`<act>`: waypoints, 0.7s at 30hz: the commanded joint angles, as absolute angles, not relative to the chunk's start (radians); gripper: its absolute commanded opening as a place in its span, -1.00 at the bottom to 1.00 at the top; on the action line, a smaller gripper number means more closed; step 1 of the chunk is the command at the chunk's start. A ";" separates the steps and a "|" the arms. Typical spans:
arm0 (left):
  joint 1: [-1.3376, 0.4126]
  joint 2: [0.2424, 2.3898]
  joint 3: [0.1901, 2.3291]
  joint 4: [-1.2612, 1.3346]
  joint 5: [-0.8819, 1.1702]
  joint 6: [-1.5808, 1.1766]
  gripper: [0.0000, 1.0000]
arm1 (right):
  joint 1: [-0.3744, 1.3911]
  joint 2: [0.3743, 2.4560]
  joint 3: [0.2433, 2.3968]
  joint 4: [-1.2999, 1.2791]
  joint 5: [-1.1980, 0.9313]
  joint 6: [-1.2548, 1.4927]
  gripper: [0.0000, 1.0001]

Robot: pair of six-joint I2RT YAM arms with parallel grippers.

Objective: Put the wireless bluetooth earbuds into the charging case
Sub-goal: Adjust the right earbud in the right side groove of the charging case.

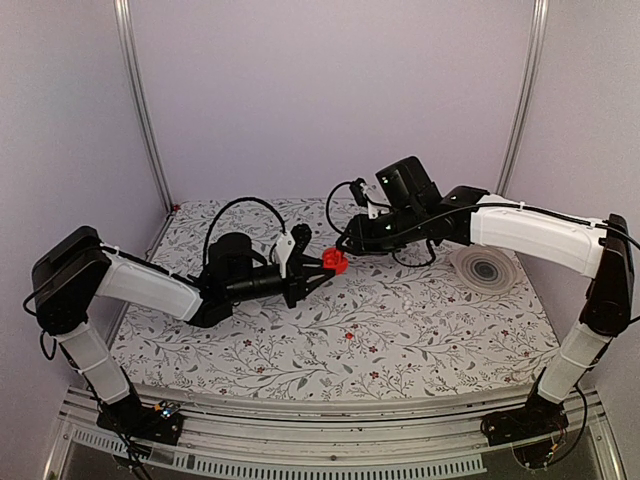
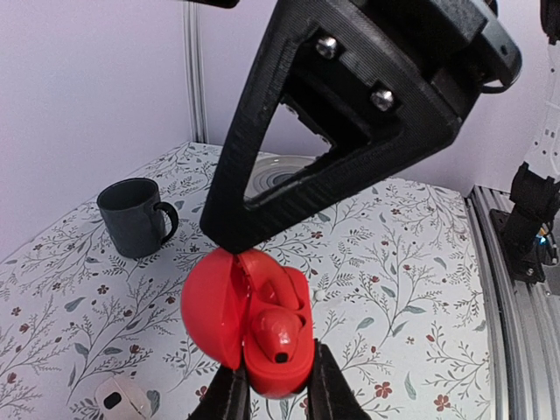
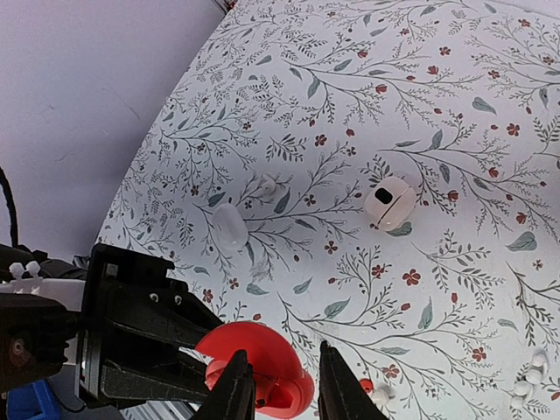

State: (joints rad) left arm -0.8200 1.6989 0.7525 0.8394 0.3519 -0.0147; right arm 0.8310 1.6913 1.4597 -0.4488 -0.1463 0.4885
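Note:
My left gripper point(image 2: 273, 385) is shut on the base of a red charging case point(image 2: 262, 315), held above the table with its round lid swung open to the left. Two red earbuds sit in its hollows: one point(image 2: 280, 332) stands up in the near hollow, the other point(image 2: 282, 291) lies behind it. My right gripper point(image 3: 284, 389) hovers over the case point(image 3: 262, 363) with its jaws partly apart and nothing pinched; one black finger point(image 2: 262, 210) touches the top of the lid. In the top view the two grippers meet at the case point(image 1: 336, 263). A small cream-white rounded case point(image 3: 389, 201) lies on the table.
A dark grey mug point(image 2: 136, 217) stands at the back left of the left wrist view. A ringed plate point(image 1: 485, 268) lies under the right arm. A white oblong piece point(image 3: 229, 227) and small white ear tips point(image 3: 267, 185) are scattered on the floral cloth.

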 commanded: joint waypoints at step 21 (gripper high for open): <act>-0.826 1.674 0.767 0.844 0.356 0.000 -1.00 | 0.867 1.652 1.413 -0.490 -0.096 0.481 -0.45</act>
